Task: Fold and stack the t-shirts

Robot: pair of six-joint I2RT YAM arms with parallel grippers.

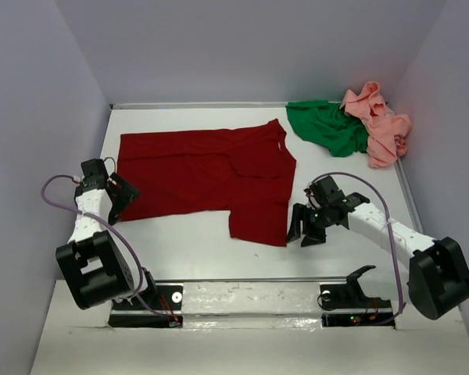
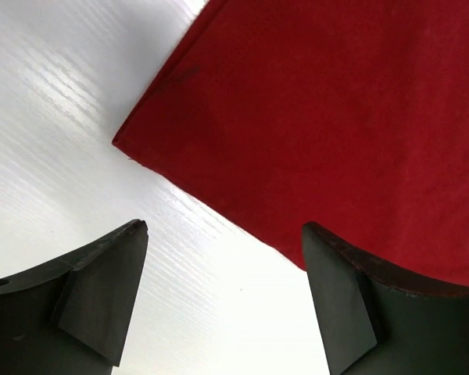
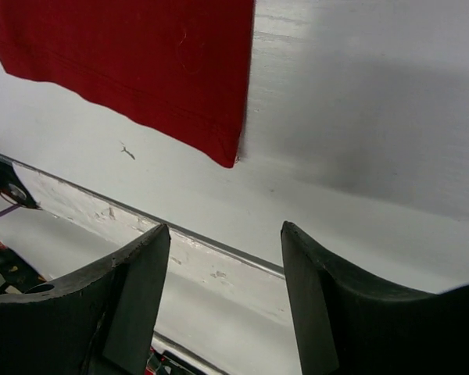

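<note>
The dark red t-shirt (image 1: 203, 176) lies spread flat in the middle of the white table. My left gripper (image 1: 125, 197) is open and empty by the shirt's near left corner; in the left wrist view that corner (image 2: 313, 117) lies just beyond the fingers, and the right finger (image 2: 352, 305) overlaps the cloth's edge. My right gripper (image 1: 303, 230) is open and empty just right of the shirt's near right corner, which shows in the right wrist view (image 3: 148, 62). The bright green t-shirt (image 1: 327, 126) and the salmon pink t-shirt (image 1: 379, 123) lie crumpled at the back right.
Grey walls enclose the table (image 1: 187, 250) on the left, back and right. The table's near edge with a metal strip (image 1: 242, 280) runs in front of the arm bases. Purple cables (image 1: 62, 207) loop beside each arm.
</note>
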